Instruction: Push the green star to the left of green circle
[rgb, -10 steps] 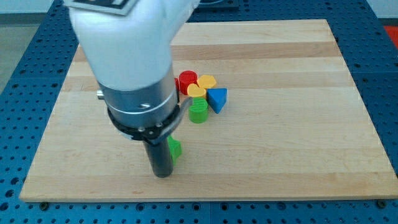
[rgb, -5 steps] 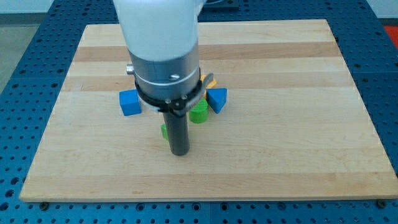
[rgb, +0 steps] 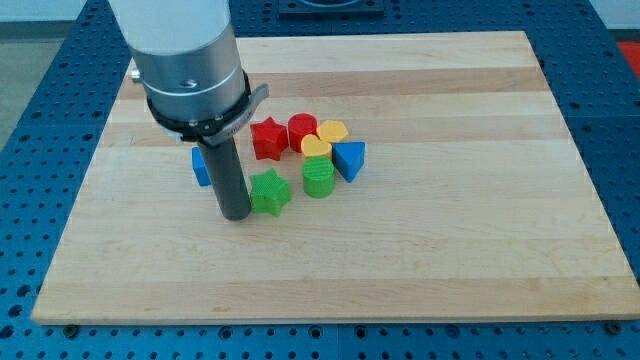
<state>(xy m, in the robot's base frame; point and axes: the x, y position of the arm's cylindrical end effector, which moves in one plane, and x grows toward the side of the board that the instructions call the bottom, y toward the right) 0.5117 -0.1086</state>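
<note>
We are looking at the green plastic star block lying on the pale wooden tabletop, just to the view's left of the green plastic circle block, a sliver of wood showing between them. We are carrying no claw at all, only the dark rod, and my tip is resting right against the star's left side. By our reckoning the push is all but done, since the star is sitting where the task wants it. Next we are wanting little more than a light nudge rightward, or a clean withdrawal, taking care not to shunt the circle into the blue triangular block.
</note>
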